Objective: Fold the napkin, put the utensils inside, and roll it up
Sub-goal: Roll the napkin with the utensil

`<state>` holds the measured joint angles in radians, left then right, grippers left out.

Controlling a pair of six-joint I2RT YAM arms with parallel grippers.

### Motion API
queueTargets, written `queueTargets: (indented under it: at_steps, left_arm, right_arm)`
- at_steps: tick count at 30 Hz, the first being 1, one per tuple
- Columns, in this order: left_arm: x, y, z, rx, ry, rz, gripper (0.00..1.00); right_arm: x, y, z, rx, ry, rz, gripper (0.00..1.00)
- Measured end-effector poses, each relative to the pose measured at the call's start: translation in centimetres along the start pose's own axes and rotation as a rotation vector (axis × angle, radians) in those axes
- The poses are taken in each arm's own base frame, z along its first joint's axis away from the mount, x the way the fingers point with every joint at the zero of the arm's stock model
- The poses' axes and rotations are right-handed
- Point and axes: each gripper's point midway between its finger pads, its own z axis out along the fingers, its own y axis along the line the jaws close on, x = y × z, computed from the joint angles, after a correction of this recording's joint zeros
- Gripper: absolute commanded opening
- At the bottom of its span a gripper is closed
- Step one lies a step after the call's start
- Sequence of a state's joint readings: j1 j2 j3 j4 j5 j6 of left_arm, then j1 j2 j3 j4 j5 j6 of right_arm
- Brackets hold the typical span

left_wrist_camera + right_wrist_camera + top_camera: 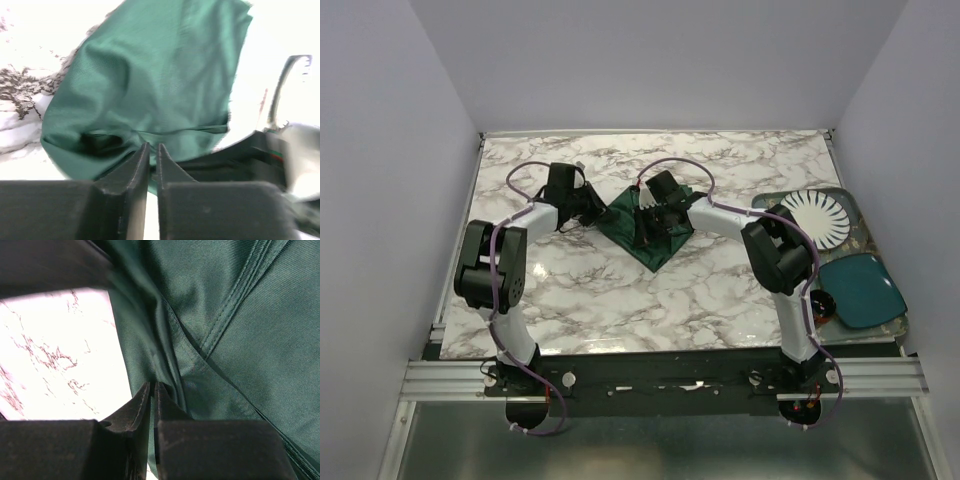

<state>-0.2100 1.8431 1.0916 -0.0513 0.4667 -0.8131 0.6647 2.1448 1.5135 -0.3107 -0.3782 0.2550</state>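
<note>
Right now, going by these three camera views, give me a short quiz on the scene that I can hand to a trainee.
1. True or false: the napkin lies on the tray.
2. Where does the teal dish sit? A) left of the napkin; B) at the right side, closer to the table's near edge than the white plate; C) under the napkin.
3. Fill in: the left gripper and the right gripper both have their tips at the ___.

Key: 1 false, it lies on the marble table; 2 B; 3 napkin.
</note>
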Motion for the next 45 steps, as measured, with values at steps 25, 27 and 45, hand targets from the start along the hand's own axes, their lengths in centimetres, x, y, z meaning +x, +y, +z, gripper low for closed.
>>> queueTargets:
  at_steps: [25,27,45]
  left_arm:
    - [-0.2,2.3,-3.1,-0.021,-0.048,-0.043,0.00]
    - [-0.5,2.5,-2.5,-0.026,-0.044,-0.047,0.00]
    - [-1.6,2.9,0.3,-0.036,-0.030,-0.083,0.00]
  right_arm:
    - [0.0,0.0,0.0,0.001,0.000,0.006,0.14]
    - [0.0,0.0,0.0,0.001,0.000,0.006,0.14]
    - [0.0,0.1,0.1,0.000,0.001,0.006,0.13]
